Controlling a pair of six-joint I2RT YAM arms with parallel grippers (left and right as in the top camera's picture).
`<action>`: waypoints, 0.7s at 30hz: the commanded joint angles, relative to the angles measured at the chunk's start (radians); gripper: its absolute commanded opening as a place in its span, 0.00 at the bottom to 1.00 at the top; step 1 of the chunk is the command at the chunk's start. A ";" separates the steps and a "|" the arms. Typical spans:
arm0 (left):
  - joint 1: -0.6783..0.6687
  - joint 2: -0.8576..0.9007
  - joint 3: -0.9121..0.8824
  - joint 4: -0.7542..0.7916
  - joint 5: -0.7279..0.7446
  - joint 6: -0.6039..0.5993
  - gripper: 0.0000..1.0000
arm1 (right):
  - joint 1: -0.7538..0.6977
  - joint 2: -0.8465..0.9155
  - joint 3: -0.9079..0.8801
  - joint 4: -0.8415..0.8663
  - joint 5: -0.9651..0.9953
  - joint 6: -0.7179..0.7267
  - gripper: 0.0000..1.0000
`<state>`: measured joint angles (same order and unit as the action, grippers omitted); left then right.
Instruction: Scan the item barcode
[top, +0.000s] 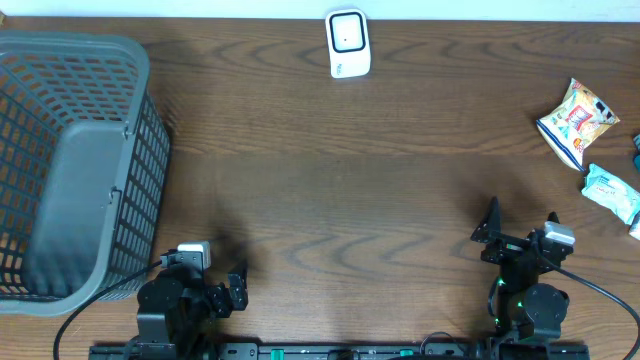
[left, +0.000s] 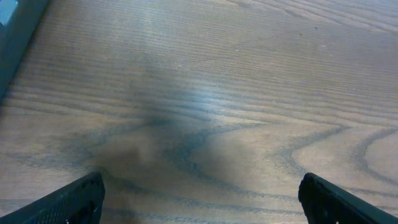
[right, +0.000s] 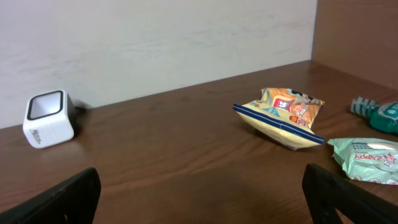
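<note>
Wooden table (top: 320, 180): basket (top: 70, 170) left, scanner (top: 348, 44) far, snack bag (top: 575, 122) right

The desk (top: 400, 180) is brown wood or a wood-look board with bold dark grain. It is smooth, with a soft sheen that throws a pale reflection in the left wrist view. The basket (top: 145, 170) is grey plastic, a matt lattice of slots. The scanner (top: 348, 44) is white plastic, smooth and slightly glossy, with a dark shiny window on its face. The snack bag (top: 577, 122) is glossy printed film, crinkled and puffed; the pale green packet (top: 612, 192) is the same sort of wrinkled shiny film. The left tool (left: 200, 198) and right tool (right: 200, 194) have black fingers, matt, with a fine grainy texture. The wall (right: 155, 43) is white, matt and faintly streaked.
</note>
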<state>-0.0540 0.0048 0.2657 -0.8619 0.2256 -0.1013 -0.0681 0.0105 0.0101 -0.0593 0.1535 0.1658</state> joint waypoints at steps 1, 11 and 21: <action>0.000 -0.001 -0.005 -0.027 -0.010 0.002 0.99 | -0.005 -0.005 -0.005 0.000 0.002 -0.018 0.99; 0.000 -0.003 -0.009 -0.023 0.002 0.000 0.99 | -0.005 -0.004 -0.005 0.000 0.002 -0.017 0.99; 0.000 -0.003 -0.066 0.328 0.054 -0.002 0.99 | -0.005 -0.004 -0.005 0.000 0.002 -0.017 0.99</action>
<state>-0.0540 0.0048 0.2256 -0.5999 0.2642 -0.1013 -0.0681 0.0105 0.0101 -0.0593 0.1535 0.1631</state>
